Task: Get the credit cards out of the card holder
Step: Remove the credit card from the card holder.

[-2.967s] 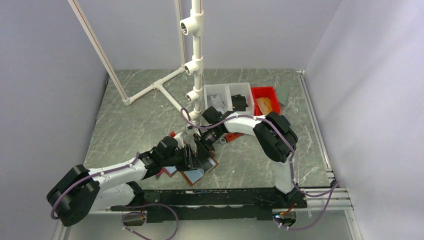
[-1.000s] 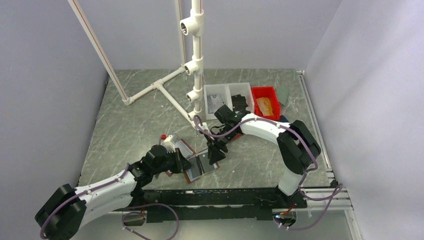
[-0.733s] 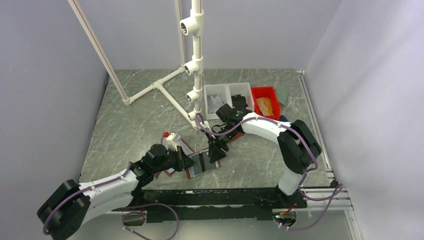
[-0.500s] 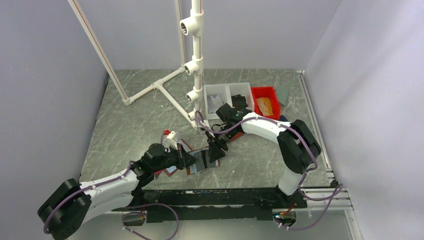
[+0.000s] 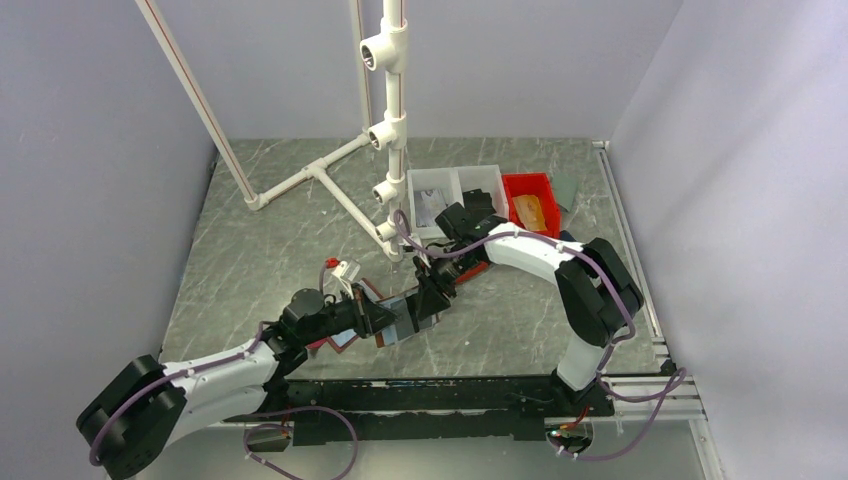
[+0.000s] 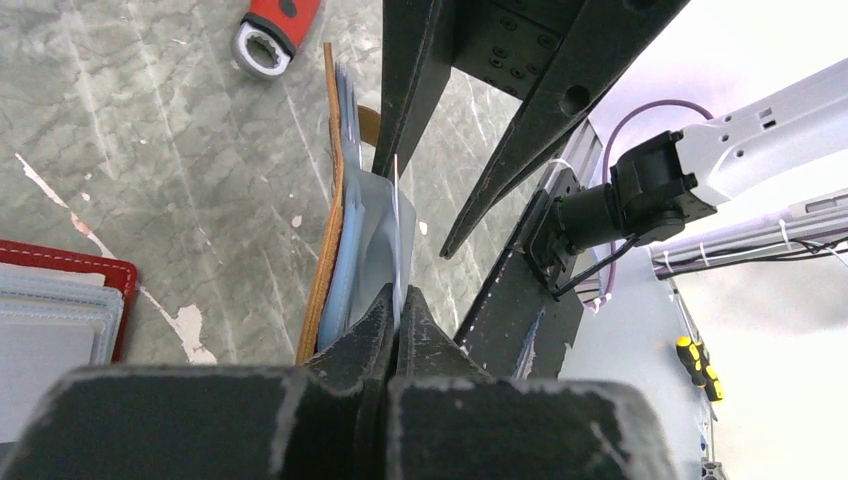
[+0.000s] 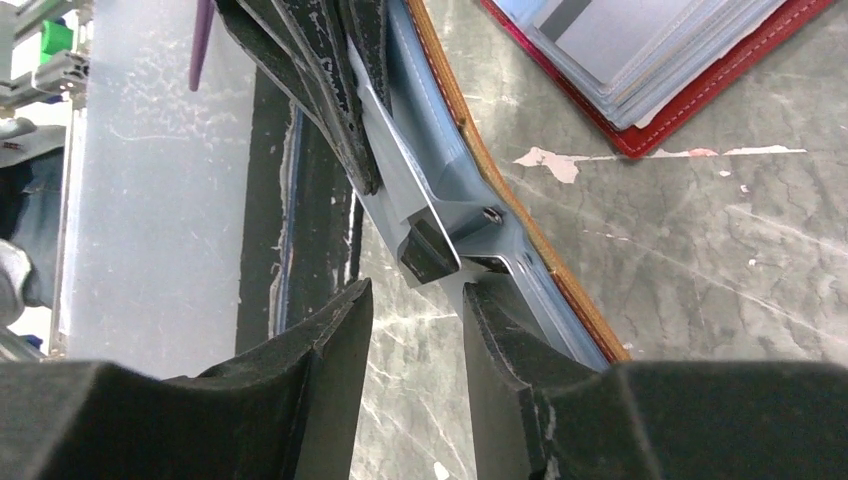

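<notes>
1. Since a second ago, card holder has been lifted a little, held tilted, low centre of the top view, between both grippers.
2. Left gripper clamped tight on one thin sleeve leaf. Right gripper half-spread, straddling the sleeve, gripping nothing.
3. Handling guess: light, floppy, slick sleeves on a stiffer tan cover. Credit card visible in the red wallet's sleeves; pinch a card corner, not the sleeve.
4. Hard, scuffed marble-look table. Red wallet just beside, red-handled wrench near, bins well apart.

Left arm and right arm wear white shells, black joints, looping purple cables — the left tool is black.
</notes>
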Motion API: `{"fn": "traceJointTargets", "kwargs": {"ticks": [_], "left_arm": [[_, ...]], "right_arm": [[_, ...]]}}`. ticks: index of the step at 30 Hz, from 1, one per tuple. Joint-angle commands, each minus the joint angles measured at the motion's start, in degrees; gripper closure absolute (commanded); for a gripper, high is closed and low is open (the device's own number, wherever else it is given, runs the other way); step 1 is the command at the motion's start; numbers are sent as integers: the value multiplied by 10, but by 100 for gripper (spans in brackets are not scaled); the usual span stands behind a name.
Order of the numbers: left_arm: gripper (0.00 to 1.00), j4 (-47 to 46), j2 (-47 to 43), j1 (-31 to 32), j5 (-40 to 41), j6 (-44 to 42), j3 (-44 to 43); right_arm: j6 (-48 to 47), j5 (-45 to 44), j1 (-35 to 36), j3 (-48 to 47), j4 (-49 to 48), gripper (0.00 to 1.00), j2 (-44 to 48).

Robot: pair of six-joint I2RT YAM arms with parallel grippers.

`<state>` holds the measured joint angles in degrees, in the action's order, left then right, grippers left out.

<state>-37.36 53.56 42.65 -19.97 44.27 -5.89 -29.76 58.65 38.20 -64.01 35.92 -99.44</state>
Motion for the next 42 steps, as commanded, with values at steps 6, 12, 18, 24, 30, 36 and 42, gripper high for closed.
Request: {"fn": "traceJointTargets", "kwargs": {"ticks": [6, 12, 18, 24, 30, 36, 42], "left_arm": [[100, -113, 19, 0, -26, 14, -2], [100, -115, 15, 0, -18, 18, 1], [100, -73, -22, 0, 3, 18, 7], [82, -12, -65, 0, 14, 28, 11], [71, 24, -96, 0, 16, 31, 14], [92, 39, -114, 0, 23, 31, 25], [100, 52, -128, 0, 29, 31, 31]], "right_arm": [[12, 91, -7, -27, -15, 64, -5], [6, 109, -8, -37, 0, 80, -15], [-9, 109, -8, -47, 20, 100, -23], [-35, 109, -9, -56, 45, 100, -30], [-60, 105, -14, -63, 64, 100, -36], [-75, 97, -21, -64, 74, 100, -36], [-100, 80, -25, -68, 91, 100, -40]]}}
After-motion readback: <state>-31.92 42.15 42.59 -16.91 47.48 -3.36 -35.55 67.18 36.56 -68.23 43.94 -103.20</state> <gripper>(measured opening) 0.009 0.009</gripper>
